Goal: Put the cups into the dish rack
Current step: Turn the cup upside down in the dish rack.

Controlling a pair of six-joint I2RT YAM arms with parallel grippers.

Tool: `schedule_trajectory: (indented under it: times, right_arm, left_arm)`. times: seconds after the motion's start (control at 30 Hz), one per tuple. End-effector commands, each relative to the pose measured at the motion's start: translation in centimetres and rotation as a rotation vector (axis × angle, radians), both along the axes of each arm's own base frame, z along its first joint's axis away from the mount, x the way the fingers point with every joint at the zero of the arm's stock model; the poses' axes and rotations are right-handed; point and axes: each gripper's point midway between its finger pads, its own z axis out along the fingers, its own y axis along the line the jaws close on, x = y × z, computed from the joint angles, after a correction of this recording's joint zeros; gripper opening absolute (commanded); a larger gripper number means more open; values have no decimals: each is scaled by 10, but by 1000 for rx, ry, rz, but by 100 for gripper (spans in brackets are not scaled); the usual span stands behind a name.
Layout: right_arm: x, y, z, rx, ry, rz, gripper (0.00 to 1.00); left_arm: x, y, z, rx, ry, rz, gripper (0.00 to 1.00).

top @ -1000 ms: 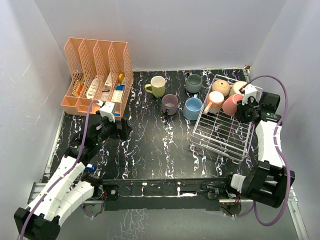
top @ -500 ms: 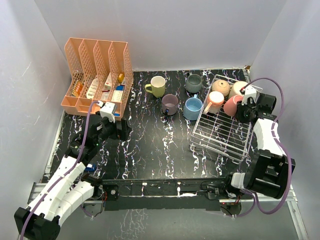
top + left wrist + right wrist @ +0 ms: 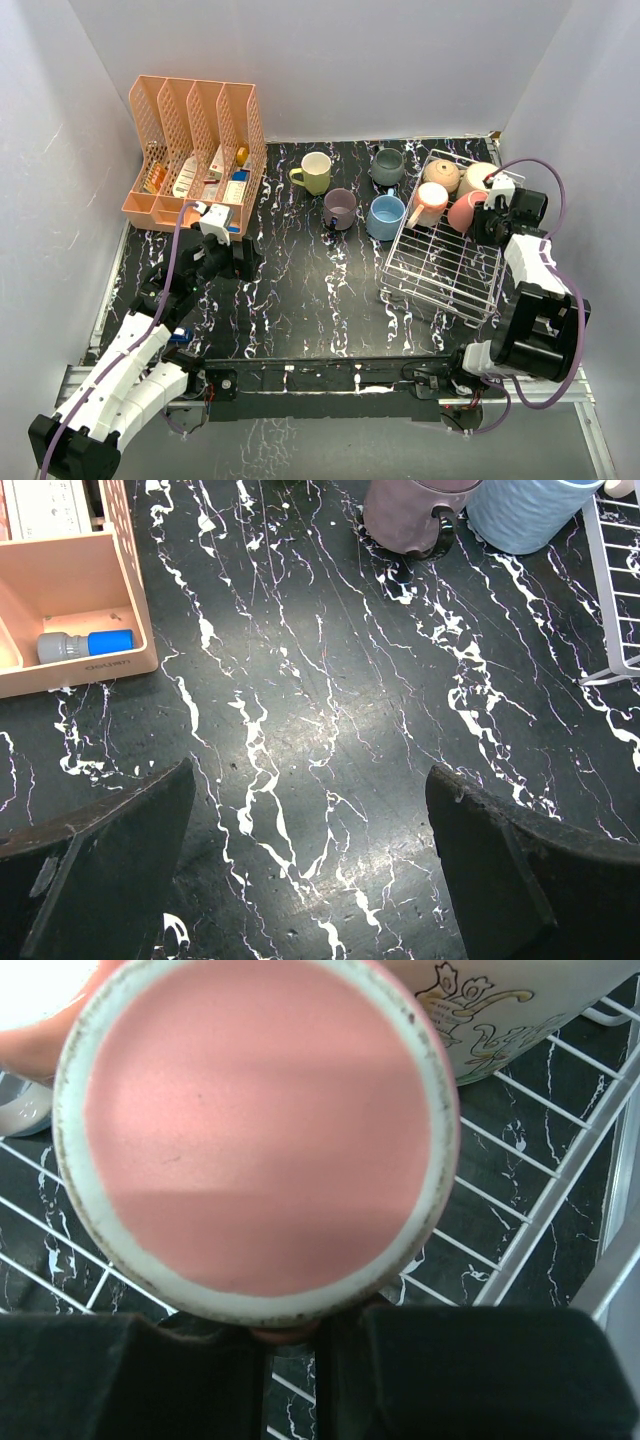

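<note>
The dish rack [image 3: 440, 270] stands at the right and holds several upturned cups. One is a pink cup [image 3: 465, 210], and my right gripper [image 3: 486, 218] is shut on its handle. In the right wrist view the pink cup's base [image 3: 255, 1130] fills the frame, with the handle pinched in my right gripper [image 3: 290, 1328]. On the table stand the yellow-green cup [image 3: 313, 172], grey cup [image 3: 388, 166], mauve cup [image 3: 340, 208] and light blue cup [image 3: 386, 216]. My left gripper [image 3: 225, 258] hangs open over bare table, well short of the mauve cup [image 3: 405, 515].
A peach slotted organizer [image 3: 195, 150] with small boxes stands at the back left, its front tray [image 3: 70, 610] holding a small bottle. White walls close in on three sides. A decorated cream cup [image 3: 520, 1000] sits right behind the pink one in the rack [image 3: 520, 1160].
The right arm has come down toward the rack, its gripper staying on the pink cup. The left arm has not moved.
</note>
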Motion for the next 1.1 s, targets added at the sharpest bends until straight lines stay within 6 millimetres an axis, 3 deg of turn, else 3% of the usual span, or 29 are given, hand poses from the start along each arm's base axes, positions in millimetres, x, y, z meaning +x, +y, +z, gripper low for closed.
schedule_trajectory:
  times: [0.0,0.27,0.57,0.8,0.97,1.07]
  right_arm:
    - [33,-10,31,-12,-152,-35,8]
    - [44,-2,25,33,-139,-63,8]
    - [56,13,16,56,-123,-80,16]
    - [58,21,12,80,-98,-43,30]
    - [55,29,18,99,-109,-3,53]
    - [49,36,23,107,-115,38,60]
  left_arm:
    - [2,2,0,9,-11,6,97]
    - [2,2,0,10,-10,8,97]
    - [2,3,-1,14,-9,11,97]
    - [2,3,-2,15,-6,13,97]
    - [3,4,-2,18,-4,15,97]
    - [3,4,-2,18,-4,16,97]
